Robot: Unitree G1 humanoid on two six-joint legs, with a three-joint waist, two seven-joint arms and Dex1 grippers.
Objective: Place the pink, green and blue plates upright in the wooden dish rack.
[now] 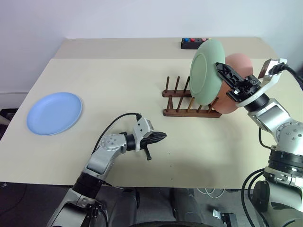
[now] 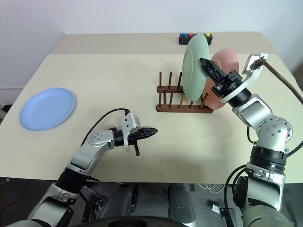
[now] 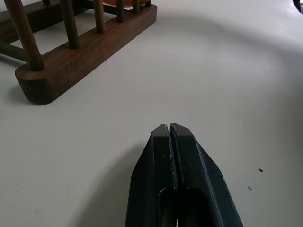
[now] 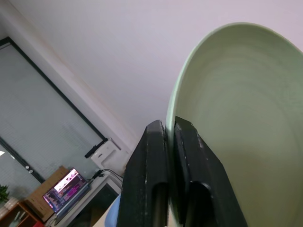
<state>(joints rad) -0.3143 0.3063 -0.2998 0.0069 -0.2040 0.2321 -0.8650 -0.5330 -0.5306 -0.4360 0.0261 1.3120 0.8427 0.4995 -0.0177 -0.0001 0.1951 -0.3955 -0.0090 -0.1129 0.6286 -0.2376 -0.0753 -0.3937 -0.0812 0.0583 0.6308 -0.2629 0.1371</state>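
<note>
Left eye view, near edge first: left gripper (image 1: 162,136) hangs low over the beige bench (image 1: 142,90), pointing toward the robot's right, fingers (image 3: 173,156) clenched together on nothing; the left wrist view shows them pressed flat with bare bench under them and the near end of the rack just ahead. Light blue plate (image 1: 54,113) lies flat on the bench at the robot's far left, well apart from the rack and from both grippers. Wooden dish rack (image 1: 189,101) stands mid-bench to the right of centre, dark brown, pegs upright. Salmon pink plate (image 1: 236,82) stands on edge at the rack's right end, between pegs. Mint green plate (image 1: 207,72) is upright just left of the pink one, its lower edge down among the pegs; cannot tell whether it rests on the rails. Right gripper (image 1: 221,69) reaches in from the right, fingers (image 4: 154,156) pinching the green plate's rim, one on each face, as the right wrist view shows. Farthest: small black box with coloured buttons (image 1: 194,43) at the bench's back edge.
</note>
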